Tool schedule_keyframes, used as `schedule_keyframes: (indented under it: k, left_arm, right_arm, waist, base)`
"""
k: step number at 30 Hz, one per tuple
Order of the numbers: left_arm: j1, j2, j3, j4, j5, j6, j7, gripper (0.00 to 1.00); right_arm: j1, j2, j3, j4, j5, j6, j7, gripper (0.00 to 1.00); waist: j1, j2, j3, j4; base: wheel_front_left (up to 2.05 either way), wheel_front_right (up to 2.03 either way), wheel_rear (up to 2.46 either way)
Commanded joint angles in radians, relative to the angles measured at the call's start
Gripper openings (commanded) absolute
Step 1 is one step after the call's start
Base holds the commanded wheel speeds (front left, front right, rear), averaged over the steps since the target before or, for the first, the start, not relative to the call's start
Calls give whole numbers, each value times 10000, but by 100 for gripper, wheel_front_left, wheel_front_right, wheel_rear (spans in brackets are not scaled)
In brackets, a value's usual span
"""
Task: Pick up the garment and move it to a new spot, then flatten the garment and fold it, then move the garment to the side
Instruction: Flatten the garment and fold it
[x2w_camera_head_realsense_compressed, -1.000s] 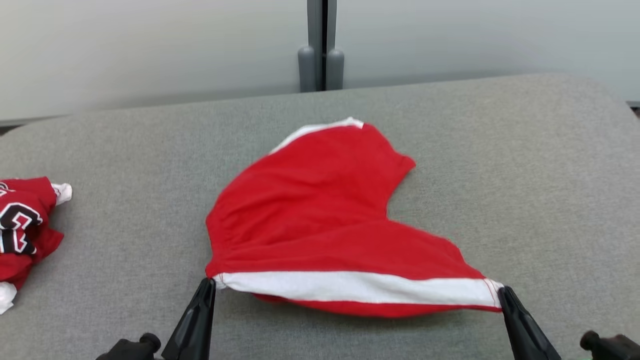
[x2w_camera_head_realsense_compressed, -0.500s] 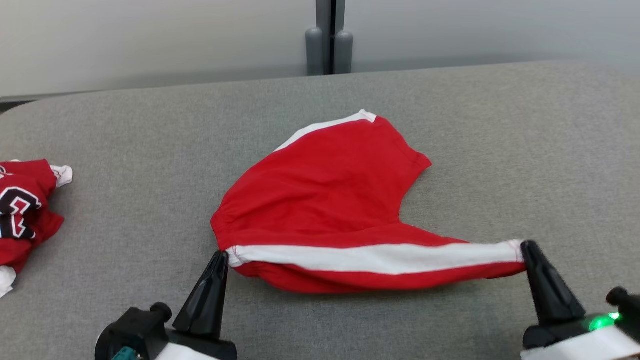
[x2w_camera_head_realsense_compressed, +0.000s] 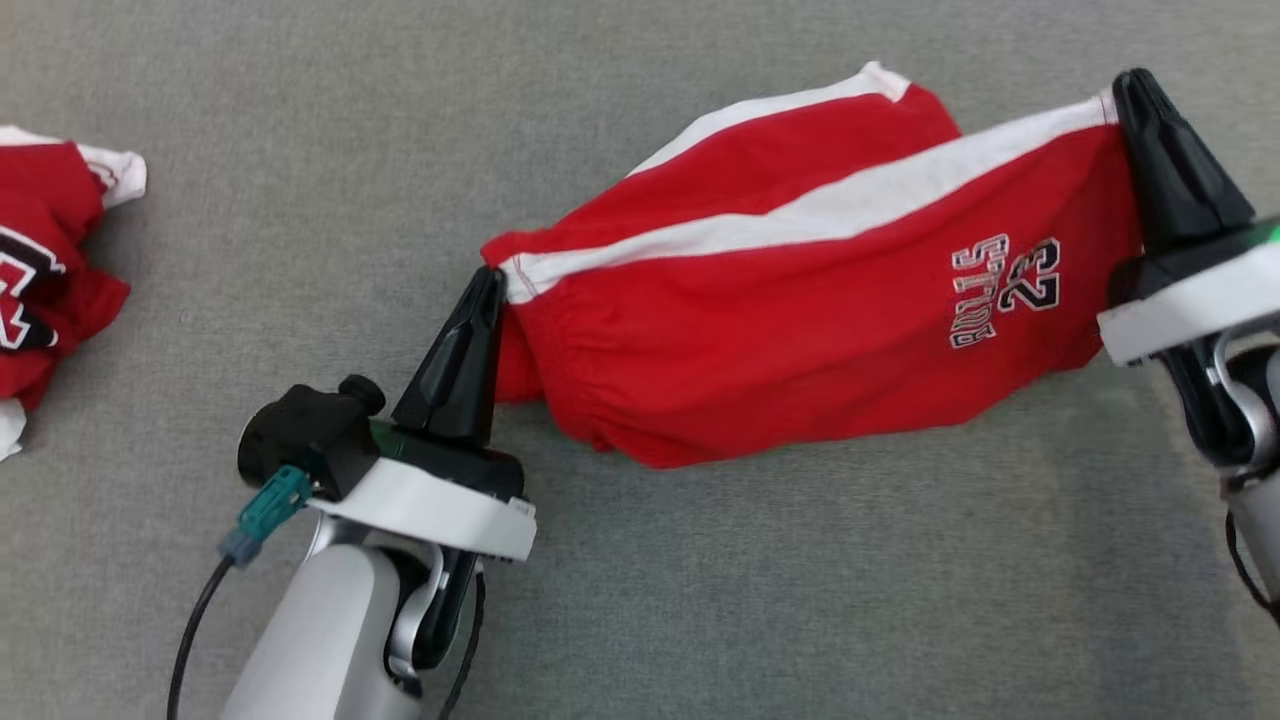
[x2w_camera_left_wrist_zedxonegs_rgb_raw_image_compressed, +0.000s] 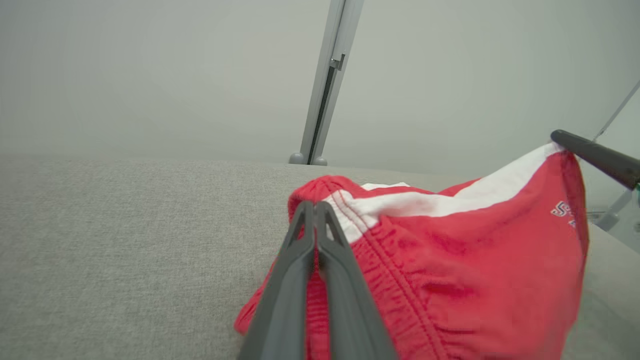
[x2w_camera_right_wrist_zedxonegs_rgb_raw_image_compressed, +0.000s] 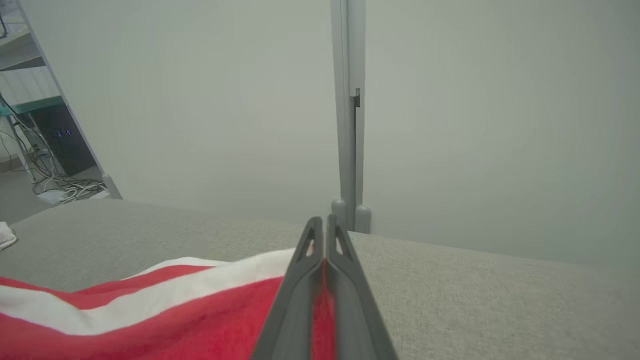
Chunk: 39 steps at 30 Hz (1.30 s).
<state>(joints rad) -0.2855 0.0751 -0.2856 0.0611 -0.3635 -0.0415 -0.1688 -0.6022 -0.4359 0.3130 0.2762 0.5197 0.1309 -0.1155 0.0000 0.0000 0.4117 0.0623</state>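
Red shorts (x2w_camera_head_realsense_compressed: 780, 330) span upper centre to upper right of frame, over grey cushion (x2w_camera_head_realsense_compressed: 700, 580). Fingers of left gripper (x2w_camera_head_realsense_compressed: 488, 285) pinched tight on the waistband corner; right gripper (x2w_camera_head_realsense_compressed: 1135, 85) likewise on the opposite stripe end.

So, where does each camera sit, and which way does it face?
Head view: on the head, facing steeply down at the grey surface; left gripper and right gripper, each shut on the red shorts, with pale forearms.
Left wrist view: on the left wrist, facing along its closed fingers across the surface to the pale wall.
Right wrist view: on the right wrist, facing likewise over the shorts.
Shared: both wrist views show the grey post.
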Motion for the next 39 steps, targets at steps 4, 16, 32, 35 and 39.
schedule_keyframes:
  k: [4,16,32,35,39]
  left_arm:
    - [-1110,-115,-152,958,-200,-41,-390,0]
    - [-2466,-223,-321,2782,-592,122,-951,0]
    - [-1113,-224,530,1618,-71,845,-957,100]
    - [-504,-221,963,627,414,1182,-957,100]
    - [-67,-219,1313,60,842,1316,-953,100]
  right_arm:
    - [-1732,-211,1066,1472,332,-4,-266,0]
    - [-4075,17,3136,4806,1229,-4,-1278,0]
    - [-2596,-74,2002,2517,73,-4,-1499,100]
    - [-1380,212,1026,1589,-473,-5,-1495,100]
    - [-236,589,326,738,-834,-4,-1481,100]
  waist:
    - [0,0,1132,1061]
    - [0,0,1496,1447]
    - [0,0,476,831]
    - [0,0,103,549]
    - [0,0,-250,241]
  base:
    - [0,0,0]
    - [0,0,0]
    - [0,0,0]
    - [0,0,0]
    - [0,0,0]
